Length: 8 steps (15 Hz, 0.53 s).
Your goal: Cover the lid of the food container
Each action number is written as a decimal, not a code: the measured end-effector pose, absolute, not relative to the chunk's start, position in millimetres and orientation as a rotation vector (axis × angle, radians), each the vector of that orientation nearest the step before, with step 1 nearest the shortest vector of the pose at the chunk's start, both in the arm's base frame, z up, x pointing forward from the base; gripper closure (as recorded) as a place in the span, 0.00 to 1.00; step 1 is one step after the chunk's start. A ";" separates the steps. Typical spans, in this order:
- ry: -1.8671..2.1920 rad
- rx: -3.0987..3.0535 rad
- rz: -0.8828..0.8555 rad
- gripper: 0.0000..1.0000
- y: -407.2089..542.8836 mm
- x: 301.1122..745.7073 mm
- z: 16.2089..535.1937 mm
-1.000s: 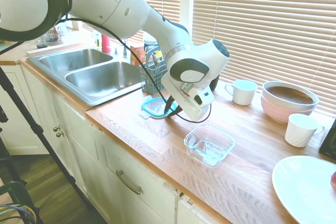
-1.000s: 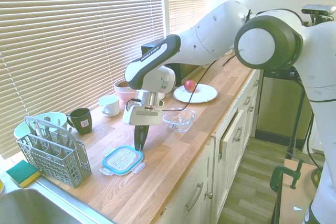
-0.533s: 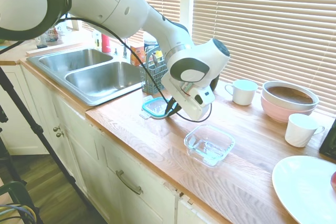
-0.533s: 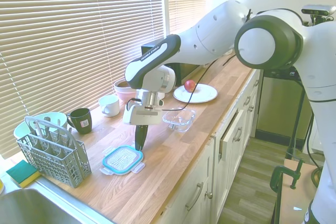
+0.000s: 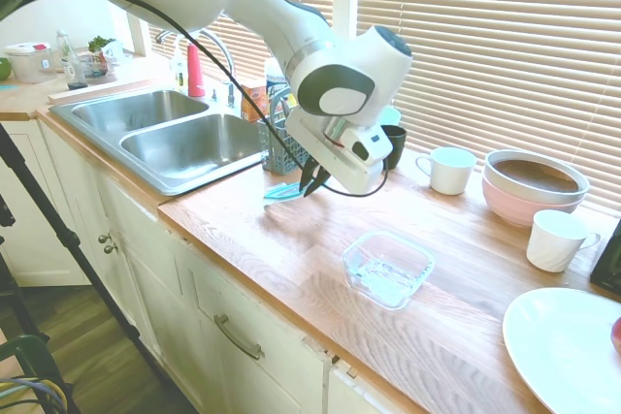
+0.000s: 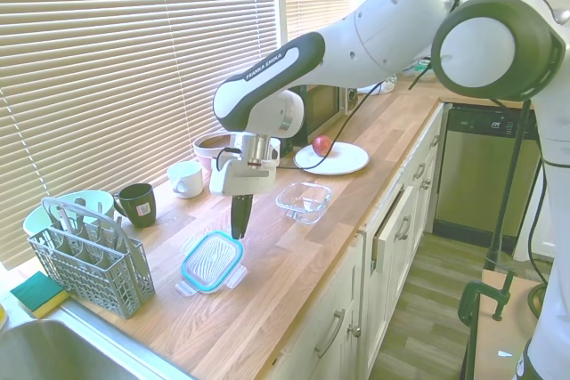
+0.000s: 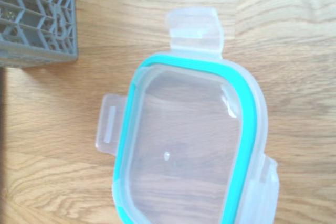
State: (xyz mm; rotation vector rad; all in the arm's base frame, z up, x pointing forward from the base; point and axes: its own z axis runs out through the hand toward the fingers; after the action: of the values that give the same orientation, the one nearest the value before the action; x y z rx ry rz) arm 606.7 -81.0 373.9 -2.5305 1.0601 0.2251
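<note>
In the first exterior view, the lid (image 5: pixel 282 191) is gripped at its edge by the gripper (image 5: pixel 312 181), left of centre, tilted above the countertop (image 5: pixel 291 249). The food container (image 5: pixel 387 267) is seen empty, lower right of centre.

In the second exterior view, the lid (image 6: pixel 212 262) is seen at lower left, the container (image 6: pixel 304 201) at centre.

In the wrist view, the frame's centre is filled by the lid (image 7: pixel 191 145).

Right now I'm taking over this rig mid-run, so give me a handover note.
Jaws: shut on one edge of the lid, which hangs tilted just above the counter.
Food container: open, empty, on the counter nearer the plate.
Done: lid picked up.
Left: carry it over and set it on the container.
</note>
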 end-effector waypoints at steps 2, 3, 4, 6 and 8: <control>1.073 -2.549 0.194 1.00 -81.3 599.3 392.6; 1.083 -2.556 0.180 1.00 -83.1 595.8 399.8; 1.093 -2.562 0.165 1.00 -84.2 593.5 407.6; 1.107 -2.577 0.140 1.00 -84.1 590.0 420.3; 1.122 -2.595 0.111 1.00 -81.3 585.3 434.9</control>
State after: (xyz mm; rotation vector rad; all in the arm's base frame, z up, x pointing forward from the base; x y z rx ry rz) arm 585.3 -81.3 434.9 -2.5950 1.1218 0.1109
